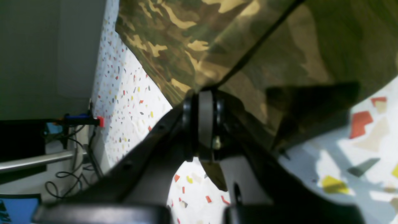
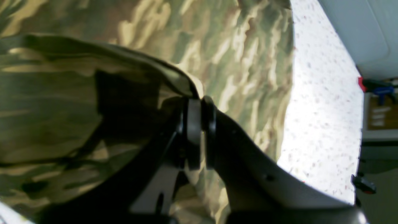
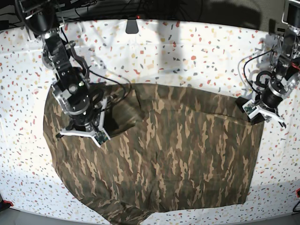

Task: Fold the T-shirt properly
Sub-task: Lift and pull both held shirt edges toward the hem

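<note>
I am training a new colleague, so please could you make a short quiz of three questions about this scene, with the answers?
1. True or false: the left hand and the right hand both have the T-shirt pinched between their fingers.

2. Choose one. The print on the T-shirt is:
a) plain white
b) blue stripes
c) camouflage

3. Fill in the word: in the base view, the right hand works near the ____ side of the picture.

Key:
1. True
2. c
3. left
</note>
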